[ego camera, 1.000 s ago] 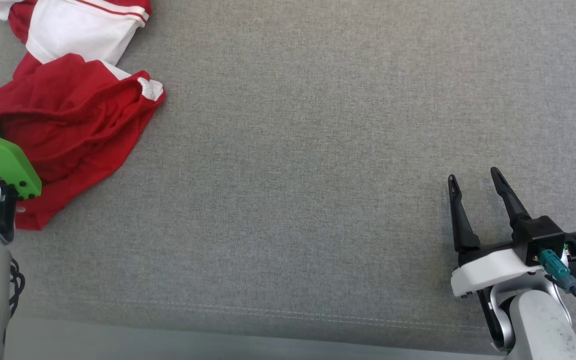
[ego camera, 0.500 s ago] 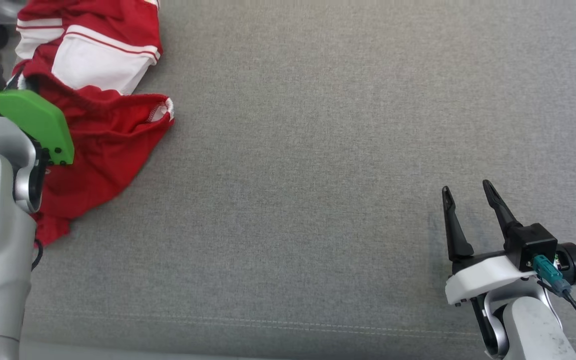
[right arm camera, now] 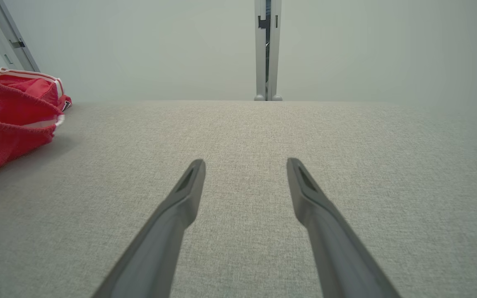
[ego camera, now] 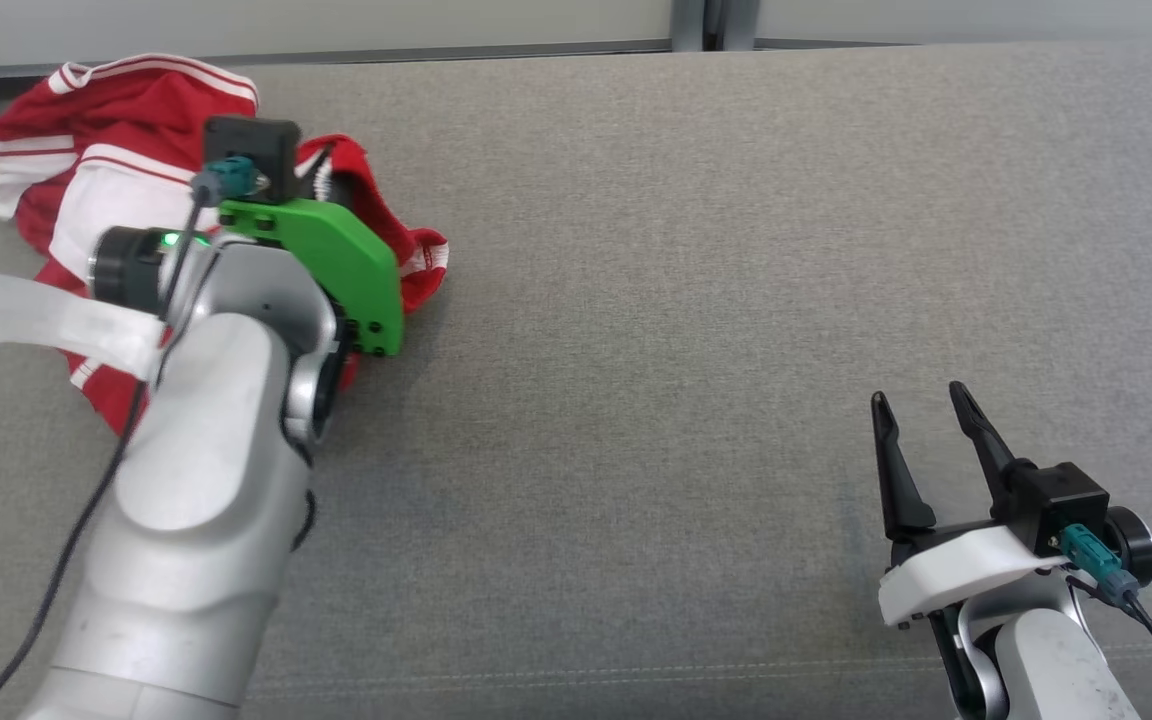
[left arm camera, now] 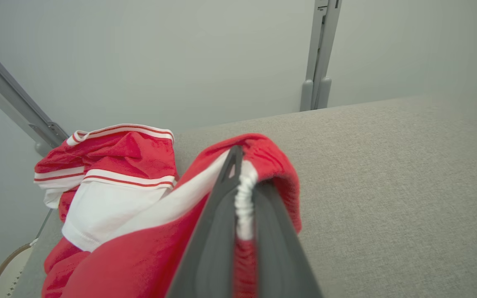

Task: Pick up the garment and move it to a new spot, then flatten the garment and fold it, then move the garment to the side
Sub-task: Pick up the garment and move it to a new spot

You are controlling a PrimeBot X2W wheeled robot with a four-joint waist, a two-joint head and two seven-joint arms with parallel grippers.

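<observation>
Garment (ego camera: 116,110), red-and-white, crumpled at far-left corner of grey padded surface (ego camera: 636,300). Left gripper (left arm camera: 244,176) clamped on its white elastic hem, cloth peaked there. Right gripper (ego camera: 918,395) spread wide, empty, near-right, well clear of cloth.

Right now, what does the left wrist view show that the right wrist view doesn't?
Left wrist view: the left gripper shut on the white elastic edge of the garment. Right wrist view: the right gripper open, holding nothing, over the grey surface. Both: the red garment, the grey surface, the pale wall and a metal post.
</observation>
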